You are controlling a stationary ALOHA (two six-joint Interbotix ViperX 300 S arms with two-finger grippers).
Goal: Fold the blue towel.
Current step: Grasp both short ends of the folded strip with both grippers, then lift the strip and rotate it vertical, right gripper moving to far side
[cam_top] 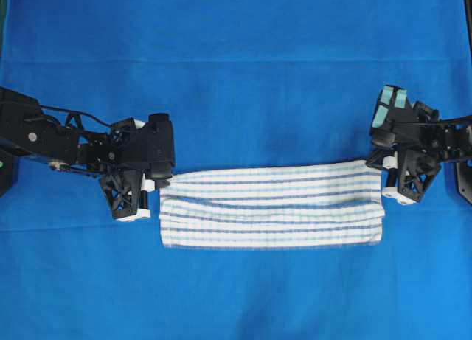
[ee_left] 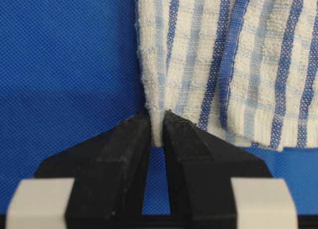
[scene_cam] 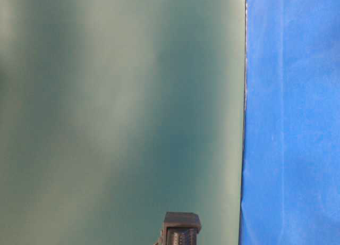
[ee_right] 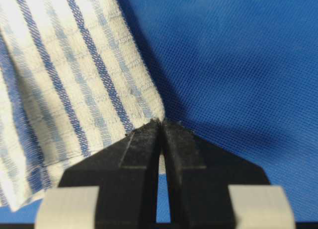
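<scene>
Black fingertips (ee_left: 136,134) of our left gripper (ee_left: 157,134) sit nearest the lens, jaws nearly closed, pinching a thin fold at the corner of the blue-striped white towel (ee_left: 223,65). Our right gripper (ee_right: 160,132) likewise has its jaws pressed together on a towel corner. Both arms reach in low from opposite sides, wrists level, left gripper (cam_top: 153,184) at the towel's upper left corner, right gripper (cam_top: 389,179) at its upper right. Towel (cam_top: 271,204): a folded strip lying flat at centre on our blue table covering (cam_top: 236,60), upper layer sagging toward the middle. Covering extends bare on all sides of the strip.
</scene>
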